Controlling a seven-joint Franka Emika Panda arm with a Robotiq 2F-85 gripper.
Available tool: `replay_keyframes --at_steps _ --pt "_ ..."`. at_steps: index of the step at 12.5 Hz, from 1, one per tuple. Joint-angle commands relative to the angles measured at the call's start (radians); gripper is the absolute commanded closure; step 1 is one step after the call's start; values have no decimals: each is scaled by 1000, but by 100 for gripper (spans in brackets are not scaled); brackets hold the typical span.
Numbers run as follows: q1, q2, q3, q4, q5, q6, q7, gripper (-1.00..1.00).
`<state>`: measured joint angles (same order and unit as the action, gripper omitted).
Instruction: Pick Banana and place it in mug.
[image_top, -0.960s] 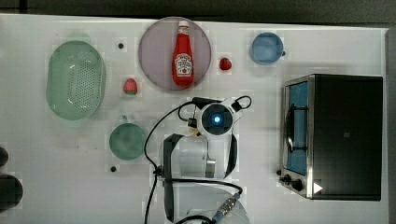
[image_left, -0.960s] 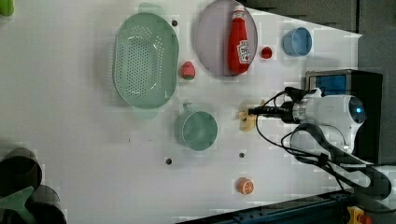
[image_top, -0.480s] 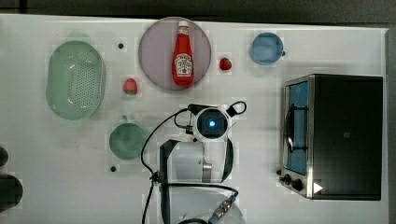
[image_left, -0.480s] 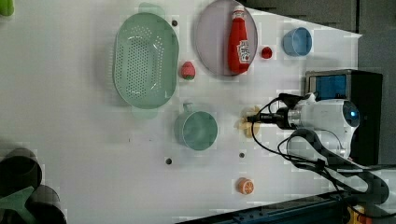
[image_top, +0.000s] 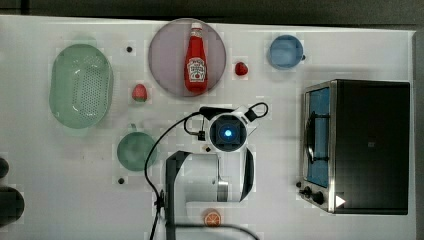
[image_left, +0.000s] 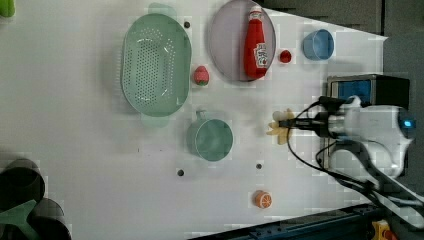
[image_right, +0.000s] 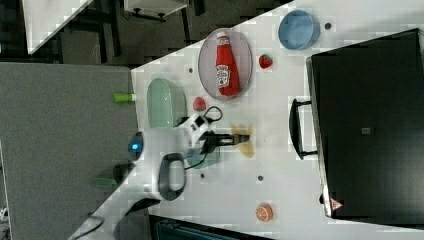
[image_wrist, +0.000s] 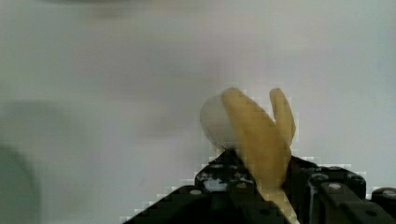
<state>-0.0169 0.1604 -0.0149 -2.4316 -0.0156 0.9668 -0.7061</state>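
Two black fingers of the gripper (image_left: 289, 123) pinch the banana (image_left: 278, 131) by one end, its peel lobes splaying out either side, a hold that could let it swing. The mug (image_left: 210, 139) stands open-mouthed well to the left view's left of it. The orange slice (image_left: 262, 199) lies nearer the table's (image_left: 75, 150) edge, apart from both.

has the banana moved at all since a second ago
Yes. In the left view the banana sits a little further right between the dark green mug and the oven, with the gripper shut on it.
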Motion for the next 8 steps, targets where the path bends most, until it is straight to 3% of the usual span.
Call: replay_keyframes --at_steps 1,4,8 --pt "16 -197 36 61 9 -172 78 40" --pt "29 -292 113 122 9 -422 223 40" --pt "42 -355 226 181 19 -524 400 40"
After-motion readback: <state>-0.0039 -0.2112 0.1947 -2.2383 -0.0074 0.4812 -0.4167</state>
